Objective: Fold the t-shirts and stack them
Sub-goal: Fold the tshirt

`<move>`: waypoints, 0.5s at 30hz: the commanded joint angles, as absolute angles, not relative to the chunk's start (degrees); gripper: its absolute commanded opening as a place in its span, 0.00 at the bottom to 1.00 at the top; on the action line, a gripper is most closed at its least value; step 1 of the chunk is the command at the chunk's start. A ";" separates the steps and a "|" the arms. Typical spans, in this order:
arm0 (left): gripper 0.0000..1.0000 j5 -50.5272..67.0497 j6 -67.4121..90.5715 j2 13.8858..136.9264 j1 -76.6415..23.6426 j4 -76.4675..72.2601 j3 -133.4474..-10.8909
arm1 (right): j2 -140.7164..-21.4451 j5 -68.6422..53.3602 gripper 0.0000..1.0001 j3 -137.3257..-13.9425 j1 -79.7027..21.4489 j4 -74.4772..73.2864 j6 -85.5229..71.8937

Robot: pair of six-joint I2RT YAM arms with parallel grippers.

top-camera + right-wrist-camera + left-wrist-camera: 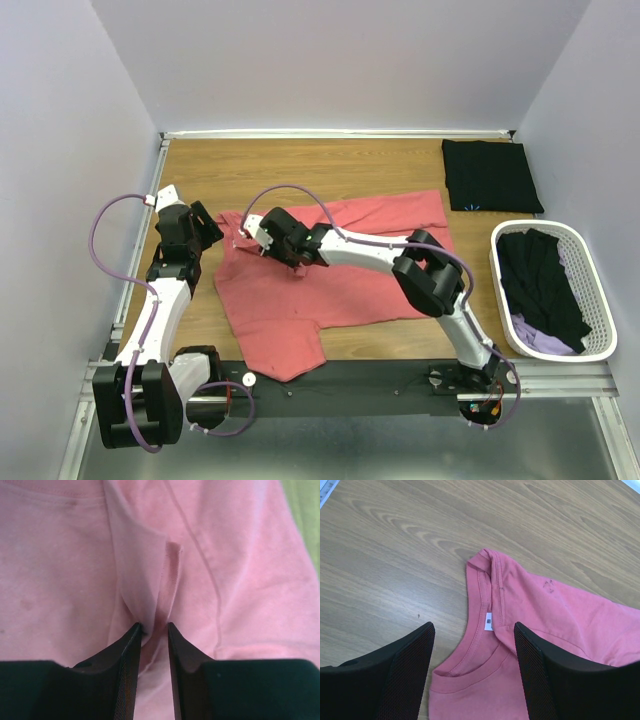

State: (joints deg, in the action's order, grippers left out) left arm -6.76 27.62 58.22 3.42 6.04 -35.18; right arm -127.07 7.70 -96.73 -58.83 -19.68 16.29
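A coral-pink t-shirt (340,270) lies spread and rumpled in the middle of the wooden table. My right gripper (292,252) reaches across to its left part and is slightly open at a raised fold of the pink cloth (154,605). My left gripper (207,226) hovers open just left of the shirt, its jaws wide apart above the collar and white label (488,621). A folded black t-shirt with a tiny light-blue mark (490,175) lies at the back right. More black (540,280) and lilac (540,340) tees fill the basket.
A white slatted plastic basket (600,300) stands at the right edge of the table. Bare wood (300,165) shows behind the pink shirt and to its left. White walls close in the table on three sides.
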 commanded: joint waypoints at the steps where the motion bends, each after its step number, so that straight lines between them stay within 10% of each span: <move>1: 0.72 -5.63 27.42 57.57 3.95 5.19 -34.54 | -123.05 5.10 0.35 -95.98 -58.10 -19.16 15.03; 15: 0.72 -5.18 27.34 57.66 3.87 5.01 -34.45 | -122.25 -7.55 0.37 -99.66 -53.35 -17.75 7.30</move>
State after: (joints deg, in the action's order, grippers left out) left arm -6.37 27.62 58.24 3.42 6.02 -35.18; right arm -123.55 -1.89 -96.86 -54.28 -19.40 10.94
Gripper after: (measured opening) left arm 0.724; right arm 0.373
